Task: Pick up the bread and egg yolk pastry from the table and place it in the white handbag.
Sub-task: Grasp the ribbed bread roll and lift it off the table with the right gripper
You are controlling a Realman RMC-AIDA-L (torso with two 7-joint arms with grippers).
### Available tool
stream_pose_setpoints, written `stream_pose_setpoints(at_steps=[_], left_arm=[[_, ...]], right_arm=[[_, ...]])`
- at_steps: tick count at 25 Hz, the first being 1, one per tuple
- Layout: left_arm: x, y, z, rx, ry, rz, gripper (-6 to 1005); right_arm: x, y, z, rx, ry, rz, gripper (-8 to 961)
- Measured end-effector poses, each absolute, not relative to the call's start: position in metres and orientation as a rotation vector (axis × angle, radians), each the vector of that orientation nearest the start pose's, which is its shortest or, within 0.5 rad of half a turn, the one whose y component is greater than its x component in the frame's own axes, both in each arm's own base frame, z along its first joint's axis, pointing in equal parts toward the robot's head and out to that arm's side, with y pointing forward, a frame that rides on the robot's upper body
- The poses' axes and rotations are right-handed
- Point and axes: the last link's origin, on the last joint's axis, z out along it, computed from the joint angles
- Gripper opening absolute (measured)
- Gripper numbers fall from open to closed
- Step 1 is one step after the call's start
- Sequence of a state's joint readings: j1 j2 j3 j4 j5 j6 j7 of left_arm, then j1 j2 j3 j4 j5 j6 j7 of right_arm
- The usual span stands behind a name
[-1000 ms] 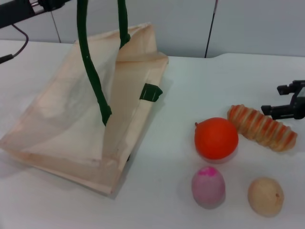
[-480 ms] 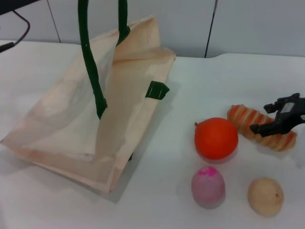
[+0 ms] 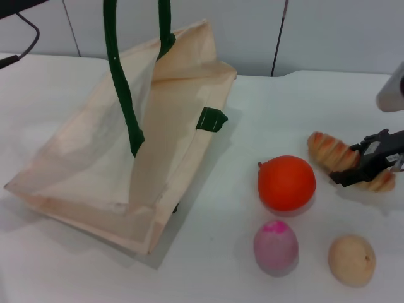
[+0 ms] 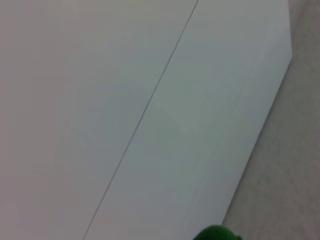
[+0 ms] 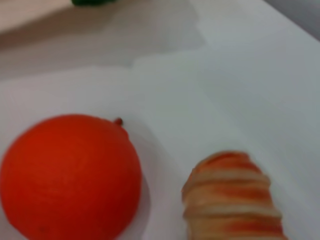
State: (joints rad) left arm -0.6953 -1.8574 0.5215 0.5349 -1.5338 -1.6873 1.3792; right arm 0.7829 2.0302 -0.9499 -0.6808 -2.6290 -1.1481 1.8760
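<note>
The bread (image 3: 330, 151), a tan loaf with orange-red stripes, lies at the right of the table; its end also shows in the right wrist view (image 5: 231, 200). My right gripper (image 3: 362, 160) is low over the loaf's right half, open, one black finger on each side. The egg yolk pastry (image 3: 351, 259), a pale tan ball, sits near the front right, apart from the gripper. The white handbag (image 3: 95, 158) lies at the left with its mouth raised. Its dark green handles (image 3: 120, 82) run up out of the top of the head view. My left gripper is out of view.
A round orange fruit (image 3: 286, 183) sits just left of the bread and shows in the right wrist view (image 5: 70, 175). A pink-topped mauve egg (image 3: 275, 247) lies in front of it. A green handle tip (image 4: 216, 233) shows in the left wrist view against a wall.
My right gripper has moved in from the right edge and down over the bread, which has shifted slightly right. The bag's mouth has shifted a little to the right.
</note>
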Motion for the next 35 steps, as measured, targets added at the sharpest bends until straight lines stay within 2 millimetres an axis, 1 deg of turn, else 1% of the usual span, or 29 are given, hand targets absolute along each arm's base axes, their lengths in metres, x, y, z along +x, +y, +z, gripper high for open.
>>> stream_pose_setpoints(at_steps=[5, 14, 19, 22, 25, 28, 31, 33, 35], left_arm=[[-0.207, 0.394, 0.130, -2.409, -0.802, -1.363, 120], [-0.209, 0.392, 0.130, -2.406, -0.807, -1.361, 119], [-0.209, 0.392, 0.130, -2.408, -0.806, -1.362, 119], [-0.208, 0.392, 0.131, -2.412, -0.803, -1.364, 119], [-0.208, 0.392, 0.131, -2.413, -0.802, -1.364, 119], [-0.208, 0.392, 0.132, -2.413, -0.799, -1.363, 119], [-0.205, 0.394, 0.132, -2.417, -0.792, -1.365, 120], [-0.203, 0.395, 0.134, -2.419, -0.786, -1.365, 120], [-0.202, 0.396, 0.136, -2.419, -0.779, -1.366, 120]], right_arm=[[0.264, 0.413, -0.010, -2.617, 0.642, -0.447, 821], [0.260, 0.418, -0.005, -2.593, 0.646, -0.415, 805], [0.259, 0.419, 0.000, -2.576, 0.661, -0.398, 688], [0.260, 0.420, 0.002, -2.568, 0.680, -0.379, 637], [0.260, 0.421, 0.004, -2.560, 0.689, -0.365, 606], [0.260, 0.424, 0.012, -2.526, 0.703, -0.321, 583], [0.257, 0.425, 0.026, -2.494, 0.705, -0.248, 572], [0.249, 0.424, 0.032, -2.517, 0.679, -0.193, 565], [0.236, 0.420, 0.037, -2.566, 0.631, -0.130, 558]])
